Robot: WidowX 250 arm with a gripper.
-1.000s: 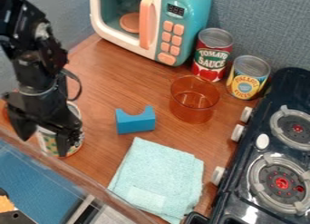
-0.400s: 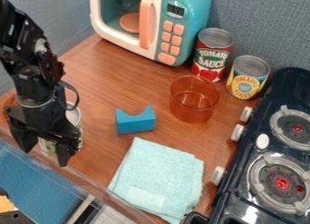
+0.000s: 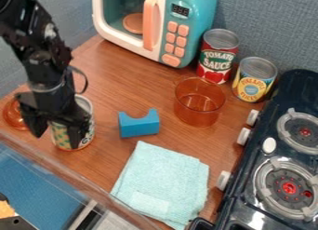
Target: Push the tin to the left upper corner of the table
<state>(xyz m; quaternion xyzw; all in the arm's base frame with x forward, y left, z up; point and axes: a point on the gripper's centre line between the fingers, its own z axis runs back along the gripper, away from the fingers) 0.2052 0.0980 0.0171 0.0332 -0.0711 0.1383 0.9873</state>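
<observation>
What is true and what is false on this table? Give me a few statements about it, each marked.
1. The gripper is down at the tin with its fingers apart. True.
2. The towel lies on the stove. False: the towel lies on the table, beside the stove.
3. The blue block sits between the tin and the orange cup. True.
4. The red can lies on its side. False: the red can stands upright.

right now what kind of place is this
Probably a toy kitchen set up on a wooden counter: a teal-and-white toy microwave, a black stove with round grey burners and metal food cans show it.
</observation>
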